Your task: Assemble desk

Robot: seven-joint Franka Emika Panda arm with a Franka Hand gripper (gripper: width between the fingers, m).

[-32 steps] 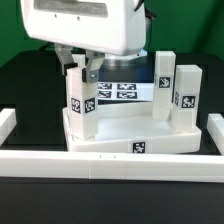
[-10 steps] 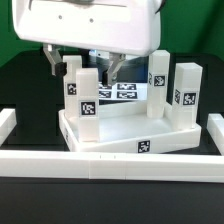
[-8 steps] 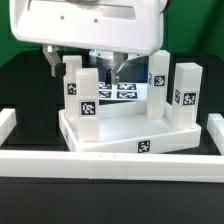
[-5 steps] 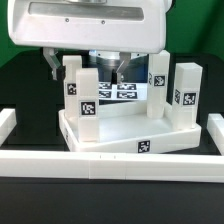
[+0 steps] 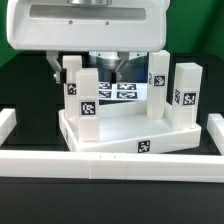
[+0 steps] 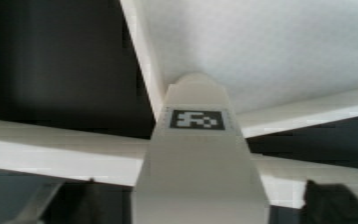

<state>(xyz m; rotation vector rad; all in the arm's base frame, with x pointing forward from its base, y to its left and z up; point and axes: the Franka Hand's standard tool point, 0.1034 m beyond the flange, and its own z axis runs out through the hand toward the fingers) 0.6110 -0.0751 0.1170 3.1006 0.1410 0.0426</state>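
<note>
Desk top (image 5: 120, 130), a wide shallow white tray, lies on the black table (image 5: 30, 195) in the middle of the exterior view, just behind a long white rail (image 5: 100, 162) that runs across the front. Four white square legs stand upright on the top, each with a black-and-white tag. Two stand close together at the view's left: a front leg (image 5: 89, 94) and a rear leg (image 5: 72, 80) partly behind it. Two more stand at the view's right: a wider-looking one (image 5: 185, 92) nearest the edge and a slimmer one (image 5: 159, 76) behind it. A small tag (image 5: 144, 146) sits on the top's front wall. Behind the desk, the marker board (image 5: 122, 91) lies flat, seen between the legs. The arm's large white housing (image 5: 90, 25) fills the upper part of the view. Below it the gripper (image 5: 86, 66) hangs over the left pair of legs, one dark finger (image 5: 55, 66) outside the rear leg and the other (image 5: 118, 68) well to the right; they stand apart, touching nothing I can make out.

Wrist view: one leg (image 6: 197, 150) runs up the middle, its top end pointing at the camera, the tag farther down its side. White tray walls (image 6: 176, 40) spread behind it over the black table. Dark fingertips (image 6: 34, 200) show at the lower corners, either side of the leg, with gaps between them and it.
</note>
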